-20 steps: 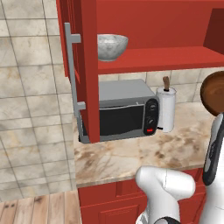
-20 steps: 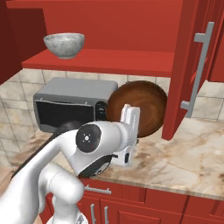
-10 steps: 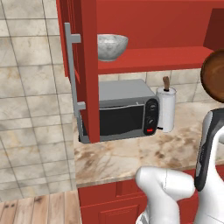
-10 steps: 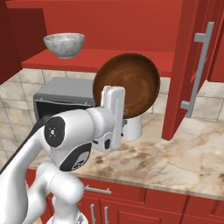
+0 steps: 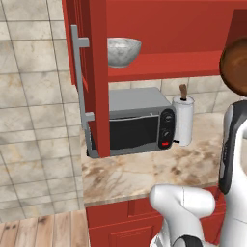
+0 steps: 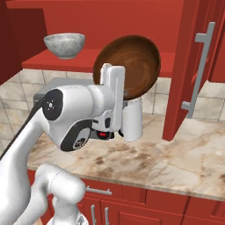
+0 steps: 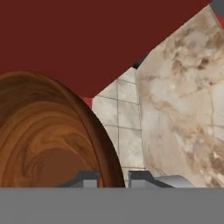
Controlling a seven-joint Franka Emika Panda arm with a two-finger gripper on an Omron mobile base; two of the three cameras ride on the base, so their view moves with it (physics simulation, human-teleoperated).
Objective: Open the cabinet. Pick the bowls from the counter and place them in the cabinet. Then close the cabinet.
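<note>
- The cabinet (image 6: 132,17) stood open above the counter (image 6: 189,154).
- The grey bowl (image 6: 64,45) was already shelved.
- The brown bowl (image 6: 132,66) was clamped by the gripper (image 7: 113,177), raised near the shelf; placing and closing remained.

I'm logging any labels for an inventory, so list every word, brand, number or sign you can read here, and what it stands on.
None can be read.
The microwave has two dark knobs and a small red button on its panel; no lettering shows.
The paper towel roll, the grey bowl on the cabinet shelf and the brown bowl in the gripper bear no markings.
</note>
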